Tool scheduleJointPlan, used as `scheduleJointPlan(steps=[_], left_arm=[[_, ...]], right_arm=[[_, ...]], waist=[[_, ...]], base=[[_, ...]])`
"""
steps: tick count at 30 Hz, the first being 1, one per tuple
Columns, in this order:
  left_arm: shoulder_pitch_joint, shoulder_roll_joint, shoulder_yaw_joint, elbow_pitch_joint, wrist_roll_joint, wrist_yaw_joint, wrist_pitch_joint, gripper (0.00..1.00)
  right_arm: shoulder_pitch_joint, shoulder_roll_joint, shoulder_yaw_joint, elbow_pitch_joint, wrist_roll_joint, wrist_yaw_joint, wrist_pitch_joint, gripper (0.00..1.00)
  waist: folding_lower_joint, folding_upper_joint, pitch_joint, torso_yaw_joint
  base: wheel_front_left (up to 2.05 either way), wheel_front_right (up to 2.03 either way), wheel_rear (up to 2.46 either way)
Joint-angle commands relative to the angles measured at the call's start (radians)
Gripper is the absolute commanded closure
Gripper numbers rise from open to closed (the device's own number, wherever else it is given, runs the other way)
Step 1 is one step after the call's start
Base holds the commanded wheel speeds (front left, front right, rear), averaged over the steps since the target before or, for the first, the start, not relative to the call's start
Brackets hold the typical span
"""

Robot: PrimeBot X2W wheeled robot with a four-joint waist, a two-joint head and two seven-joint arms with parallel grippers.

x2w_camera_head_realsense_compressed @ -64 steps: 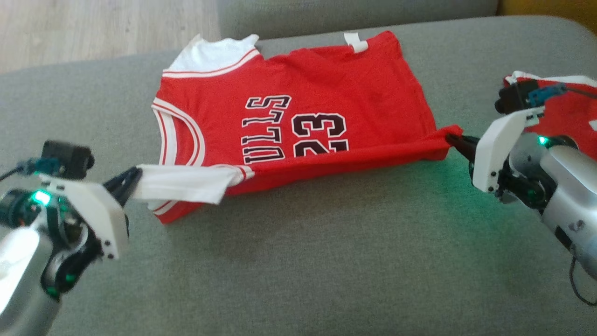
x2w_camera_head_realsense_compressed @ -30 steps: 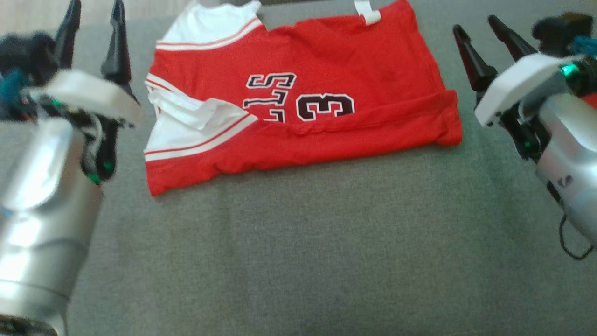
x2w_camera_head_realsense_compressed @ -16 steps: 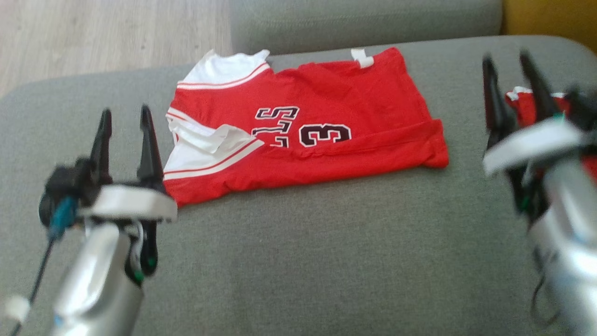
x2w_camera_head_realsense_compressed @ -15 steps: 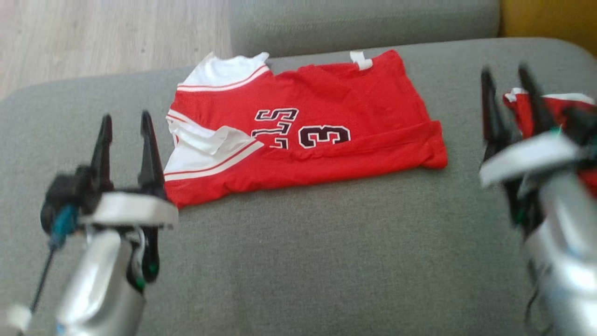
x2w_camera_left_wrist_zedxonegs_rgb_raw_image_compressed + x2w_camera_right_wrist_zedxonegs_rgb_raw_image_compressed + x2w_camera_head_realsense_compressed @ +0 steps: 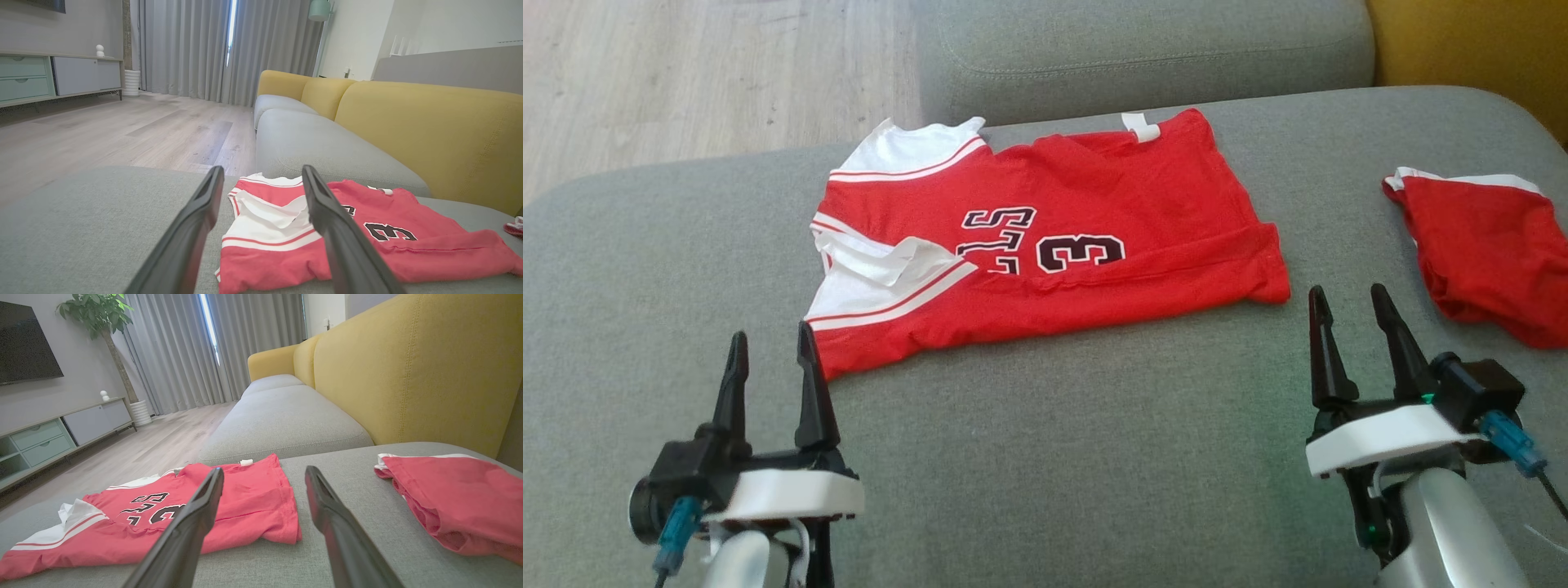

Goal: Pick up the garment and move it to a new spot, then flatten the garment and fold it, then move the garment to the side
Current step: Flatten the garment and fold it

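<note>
Matt cloth jersey [image 5: 1045,237], woven sofa [image 5: 1094,457]

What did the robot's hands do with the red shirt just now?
Both let go. The left gripper had pinched the white sleeve and the right gripper the hem corner; the near edge of the jersey lies folded over the lettering. Both stand open, drawn back toward the robot, off the cloth. The jersey stayed on the grey cushion, the second red garment at its right.

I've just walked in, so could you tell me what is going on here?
The robot is partway through folding a red jersey on the grey sofa cushion. The jersey lies flat, its near edge folded over part of the lettering. The left gripper and right gripper are both open on the near side, holding nothing. A second red garment lies on the robot's right.
</note>
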Motion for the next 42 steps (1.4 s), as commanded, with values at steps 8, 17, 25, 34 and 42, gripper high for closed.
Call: scheduleJointPlan(steps=[8, 17, 25, 34, 42], left_arm=[[-0.053, -0.026, 0.093, 0.003, 0.052, -0.045, -0.008, 0.00], [-0.195, -0.018, 0.112, 0.288, 0.049, -0.007, 0.026, 0.00], [-0.290, 0.008, 0.118, 0.460, 0.047, 0.018, 0.076, 0.00], [-0.359, 0.028, 0.101, 0.598, 0.042, 0.007, 0.136, 0.00], [-0.383, 0.033, 0.070, 0.682, 0.043, -0.008, 0.229, 1.00]], right_arm=[[-0.045, 0.010, 0.033, -0.061, 0.017, -0.001, -0.011, 0.00], [-0.082, 0.011, 0.039, -0.084, 0.047, -0.001, -0.011, 0.00], [-0.112, 0.011, 0.049, -0.102, 0.064, -0.001, -0.011, 0.00], [-0.121, 0.011, 0.068, -0.105, 0.091, -0.001, -0.011, 0.00], [-0.127, 0.011, 0.081, -0.110, 0.112, -0.001, -0.011, 0.00]], waist=[[0.0000, -0.0001, 0.033, -0.017], [0.0000, -0.0001, 0.115, -0.037], [0.0000, -0.0001, 0.163, -0.056], [0.0000, -0.0001, 0.182, -0.074], [0.0000, -0.0001, 0.179, -0.079]], base=[[0.00, 0.00, 0.00], [0.00, 0.00, 0.00], [0.00, 0.00, 0.00], [0.00, 0.00, 0.00], [0.00, 0.00, 0.00]])
